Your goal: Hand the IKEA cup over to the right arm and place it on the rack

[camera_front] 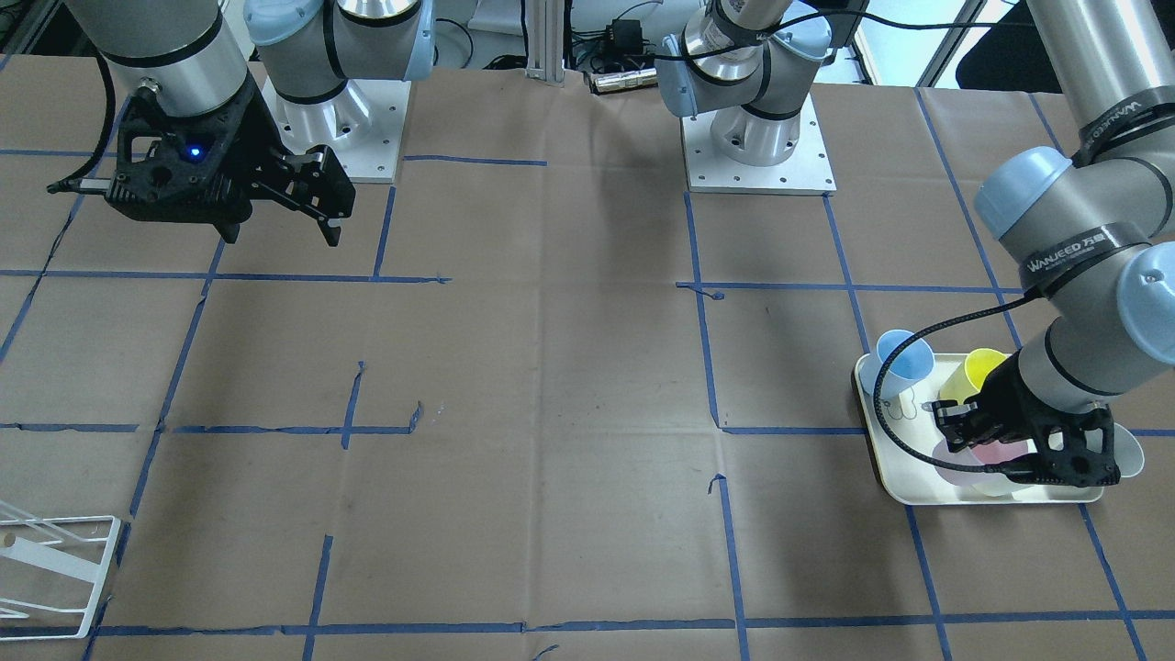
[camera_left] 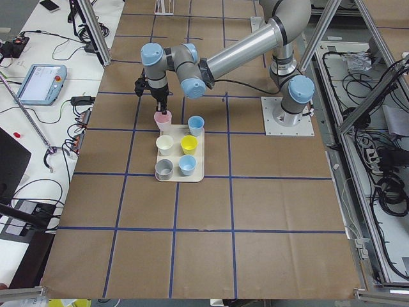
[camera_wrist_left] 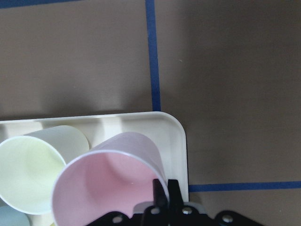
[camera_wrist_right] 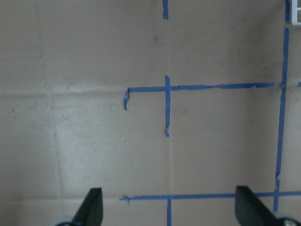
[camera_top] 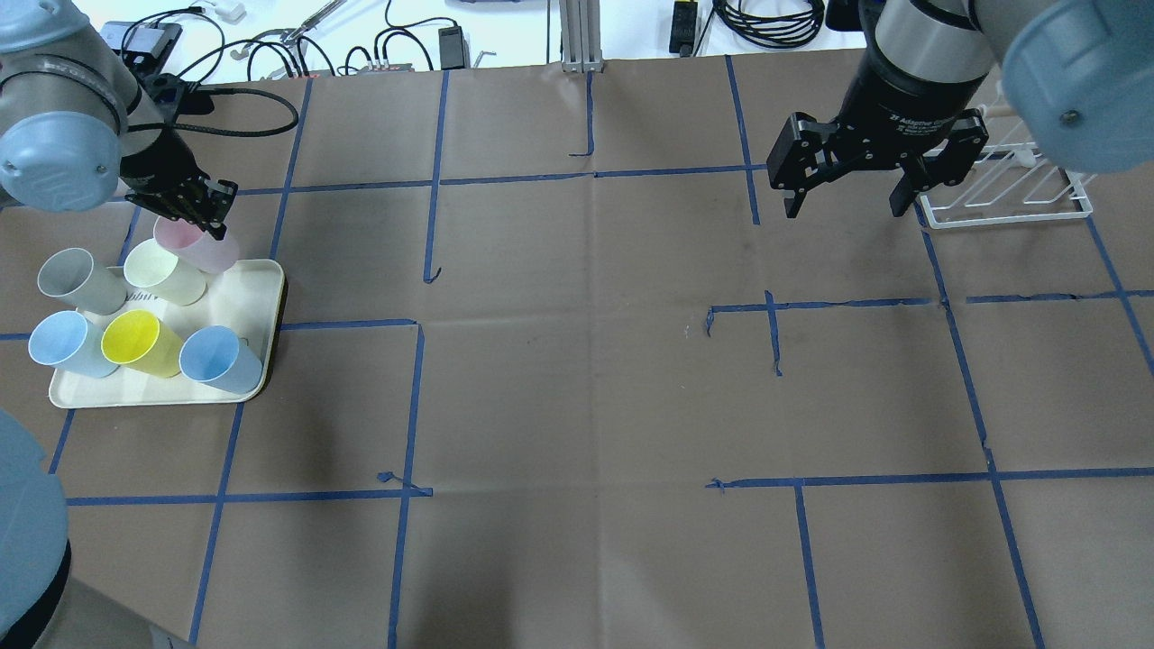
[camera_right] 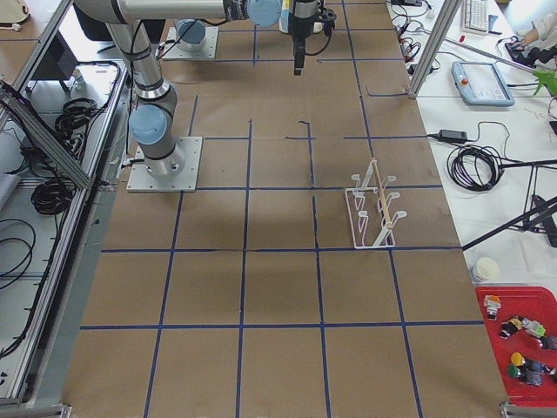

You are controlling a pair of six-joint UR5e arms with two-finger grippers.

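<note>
Tray end: left gripper (camera_top: 200,209) narrow, pinched on the rim of the pink cup (camera_top: 206,251). The wrist view has one finger inside the mouth and the other outside the wall. The pink cup is tilted, mouth leaning up toward the wrist, and sits at the corner of the tray (camera_top: 242,302) farthest from the robot and nearest the middle of the surface (camera_top: 577,379). Cannot tell whether its base touches the tray. Cream cup (camera_top: 164,272) just beside it on the tray. Grey cup (camera_top: 77,281) beyond that, at the tray's outer far corner. Along the tray's robot-side edge, outer to inner: pale blue cup (camera_top: 68,344), yellow cup (camera_top: 140,342), blue cup (camera_top: 221,359). Surface is brown paper with a blue tape grid. Right gripper (camera_top: 846,212) spread wide with nothing between the fingers, raised clear of the surface and well apart from the tray, toward the opposite end. Rack (camera_top: 1010,194), white wire, stands on the surface at the end opposite the tray, with no cups on it. From the right wrist view only one corner of it shows, at the frame's upper edge.
</note>
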